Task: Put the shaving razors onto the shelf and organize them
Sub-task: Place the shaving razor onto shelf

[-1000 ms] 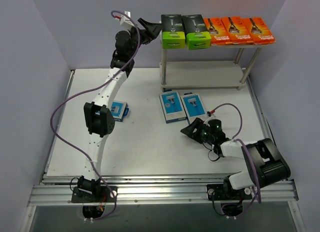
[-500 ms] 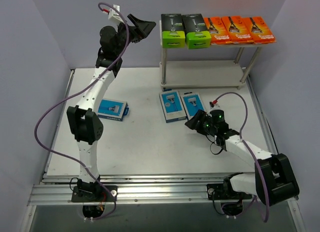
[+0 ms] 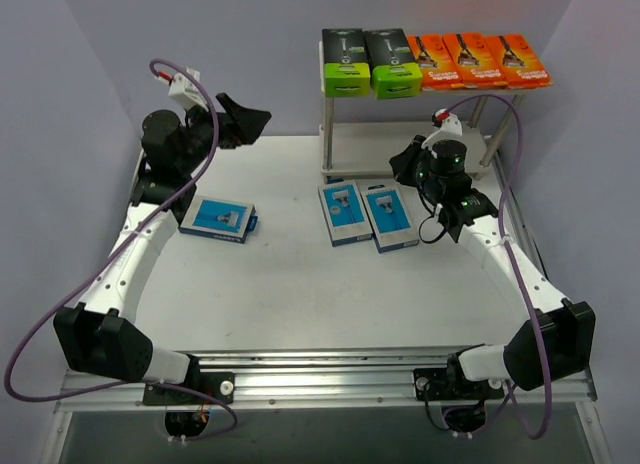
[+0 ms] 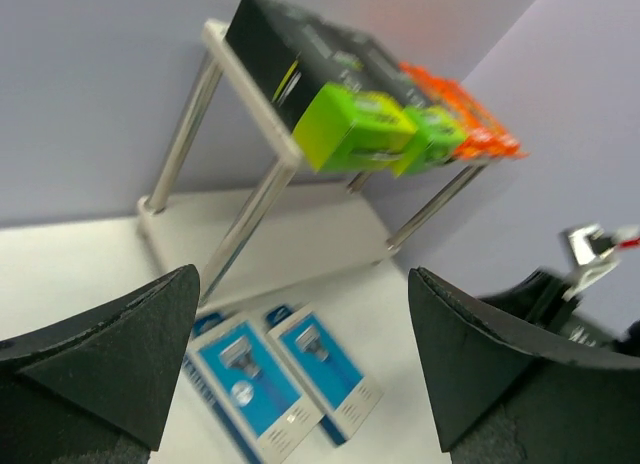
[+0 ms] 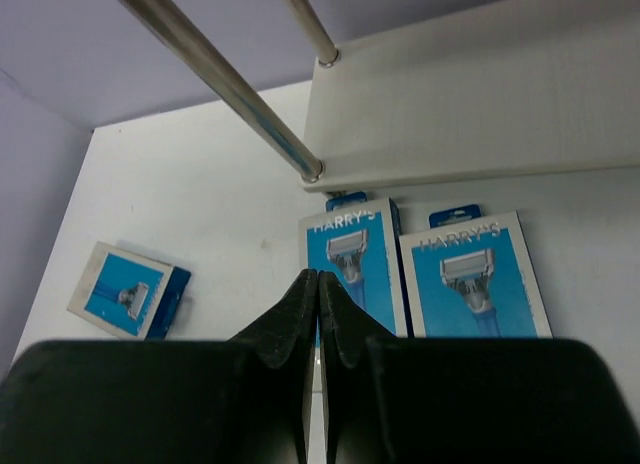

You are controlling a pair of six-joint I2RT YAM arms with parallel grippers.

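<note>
- The shelf [image 3: 400, 149] is being seen at the far right of the table [image 3: 290, 284], against the back wall.
- Two black packs [image 3: 345, 62] [image 3: 391, 62] with lime-green ends are being carried side by side at the left end of its top board.
- Three orange packs [image 3: 434, 62] [image 3: 474, 60] [image 3: 518, 60] are being carried in a row on the same board, just to the right of the black ones.
- Two light blue packs [image 3: 343, 213] [image 3: 389, 217] are being supported flat on the table, side by side, just in front of the shelf's left end.
- A third light blue pack [image 3: 218, 220] is being supported flat on the table, well apart from the pair, on the left side and turned sideways.
- The left gripper [image 3: 245, 122] is being held raised over the far left of the table, jaws spread wide and nothing grasped; in its wrist view the shelf and the paired blue packs are being framed between its fingers [image 4: 120, 354].
- The right gripper [image 3: 405, 164] is being held clenched on nothing, near the shelf's front edge and just beside the paired blue packs; in its wrist view the closed tips are being shown over the left pack of the pair.
</note>
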